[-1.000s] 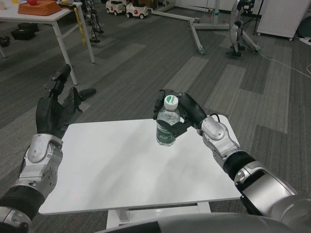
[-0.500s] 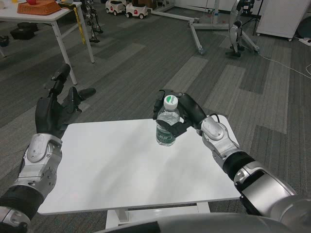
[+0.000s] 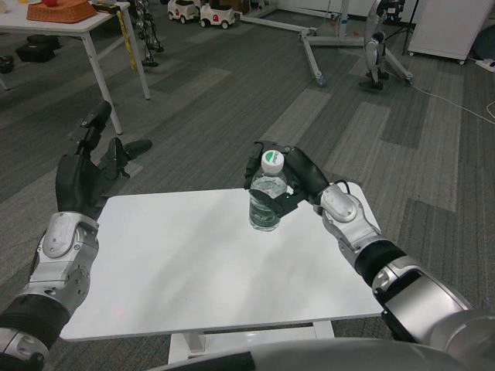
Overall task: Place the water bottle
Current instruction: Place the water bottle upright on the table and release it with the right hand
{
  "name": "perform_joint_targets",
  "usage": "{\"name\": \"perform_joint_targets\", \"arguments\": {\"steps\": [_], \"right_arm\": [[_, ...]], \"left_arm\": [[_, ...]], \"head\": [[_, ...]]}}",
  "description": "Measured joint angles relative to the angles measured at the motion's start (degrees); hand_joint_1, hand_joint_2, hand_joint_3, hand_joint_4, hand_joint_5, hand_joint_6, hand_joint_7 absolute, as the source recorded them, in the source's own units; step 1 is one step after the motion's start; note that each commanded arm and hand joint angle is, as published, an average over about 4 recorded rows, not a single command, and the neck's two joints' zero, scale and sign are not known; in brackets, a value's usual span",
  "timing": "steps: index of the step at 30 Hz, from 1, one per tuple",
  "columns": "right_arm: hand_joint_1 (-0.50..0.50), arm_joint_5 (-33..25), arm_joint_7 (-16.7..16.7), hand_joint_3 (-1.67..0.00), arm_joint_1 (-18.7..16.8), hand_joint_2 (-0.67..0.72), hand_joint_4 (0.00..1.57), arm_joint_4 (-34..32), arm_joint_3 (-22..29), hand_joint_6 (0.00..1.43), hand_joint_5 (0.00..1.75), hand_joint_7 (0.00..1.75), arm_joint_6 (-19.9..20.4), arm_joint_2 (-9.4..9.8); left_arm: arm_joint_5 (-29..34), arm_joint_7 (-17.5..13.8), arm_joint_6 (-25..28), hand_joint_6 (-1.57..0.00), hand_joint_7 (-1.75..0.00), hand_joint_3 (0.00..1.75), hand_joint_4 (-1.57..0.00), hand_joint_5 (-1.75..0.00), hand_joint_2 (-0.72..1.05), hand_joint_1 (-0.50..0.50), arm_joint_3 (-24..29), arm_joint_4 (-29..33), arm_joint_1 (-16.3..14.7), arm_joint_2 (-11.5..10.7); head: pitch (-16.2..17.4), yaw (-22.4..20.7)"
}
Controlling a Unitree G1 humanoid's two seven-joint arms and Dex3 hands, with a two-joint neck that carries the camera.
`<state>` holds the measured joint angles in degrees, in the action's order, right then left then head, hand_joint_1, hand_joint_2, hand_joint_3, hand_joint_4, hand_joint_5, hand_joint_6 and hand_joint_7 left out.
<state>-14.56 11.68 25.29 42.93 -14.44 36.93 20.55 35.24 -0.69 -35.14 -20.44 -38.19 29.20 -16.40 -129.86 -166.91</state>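
A clear water bottle (image 3: pixel 265 202) with a white cap and green label is held upright above the white table (image 3: pixel 193 270), near its far edge. My right hand (image 3: pixel 292 179) wraps around the bottle from the right and behind, its fingers curled on the bottle's upper half and label. My left hand (image 3: pixel 87 171) hovers past the table's far left corner, fingers spread and holding nothing.
A second white table (image 3: pixel 69 27) with an orange basket (image 3: pixel 60 11) stands at the far left. Metal stand legs (image 3: pixel 313 54), small toy cars and another robot's legs lie on the grey floor beyond.
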Motion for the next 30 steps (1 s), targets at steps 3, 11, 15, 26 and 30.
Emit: {"name": "perform_joint_targets", "arguments": {"steps": [3, 11, 15, 26, 30], "right_arm": [[-0.46, 0.0, 0.0, -1.27, 0.0, -0.6, 1.43, 0.0, 0.2, 1.03, 1.26, 1.61, 0.0, 0.0], [-0.46, 0.0, 0.0, -1.27, 0.0, -0.6, 1.43, 0.0, 0.4, 1.03, 1.26, 1.61, 0.0, 0.0], [-0.46, 0.0, 0.0, -1.27, 0.0, -0.6, 1.43, 0.0, 0.4, 1.03, 1.26, 1.61, 0.0, 0.0], [-0.46, 0.0, 0.0, -1.27, 0.0, -0.6, 1.43, 0.2, 0.4, 1.03, 1.26, 1.61, 0.0, 0.0], [-0.46, 0.0, 0.0, -1.27, 0.0, -0.6, 1.45, 0.6, 0.4, 1.03, 1.26, 1.61, 0.0, 0.0]], "left_arm": [[0.0, 0.0, 0.0, -0.26, -0.21, 0.79, -0.71, -0.72, 1.05, -0.46, 0.1, 0.0, 0.0, 0.0], [0.0, 0.0, 0.0, -0.26, -0.21, 0.79, -0.71, -0.72, 1.05, -0.46, 0.1, 0.0, 0.0, 0.0], [0.0, 0.0, 0.0, -0.26, -0.21, 0.79, -0.71, -0.72, 1.05, -0.47, 0.1, 0.0, 0.0, 0.0], [0.0, 0.0, 0.0, -0.26, -0.21, 0.79, -0.71, -0.72, 1.05, -0.47, 0.1, -0.1, 0.0, 0.0], [0.0, 0.0, 0.0, -0.26, -0.21, 0.79, -0.71, -0.72, 1.05, -0.47, 0.1, -0.1, 0.0, -0.1]], "head": [[0.0, 0.0], [0.3, -0.2], [0.5, -0.2], [0.8, -0.5], [0.8, -0.5]]}}
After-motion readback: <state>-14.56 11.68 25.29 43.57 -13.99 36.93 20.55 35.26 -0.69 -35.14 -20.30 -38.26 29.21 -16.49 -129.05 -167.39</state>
